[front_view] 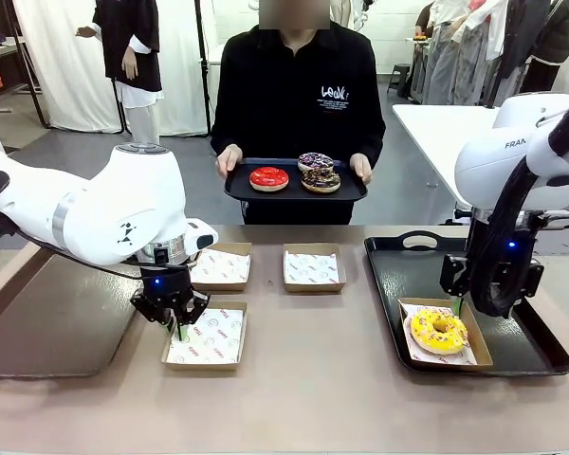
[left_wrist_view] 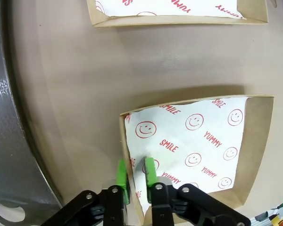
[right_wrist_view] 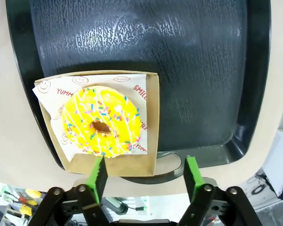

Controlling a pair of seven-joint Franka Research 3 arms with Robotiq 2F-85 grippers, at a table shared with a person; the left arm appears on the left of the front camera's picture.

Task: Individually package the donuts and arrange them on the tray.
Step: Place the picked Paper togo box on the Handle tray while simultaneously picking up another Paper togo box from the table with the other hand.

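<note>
While the right end effector (right_wrist_view: 144, 161) stands wide open and empty, the yellow donut (right_wrist_view: 103, 121) lies just ahead.

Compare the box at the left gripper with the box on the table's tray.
Left box: empty, paper only; tray box holds the yellow donut. Left box sits on the table, tray box on the black tray. The left gripper straddles the left box's wall; the right gripper hangs open by the tray box. Both: brown cardboard, smiley paper.

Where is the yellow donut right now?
In the front view, the yellow donut sits in a box on the black tray at the right, beside the right gripper.
</note>
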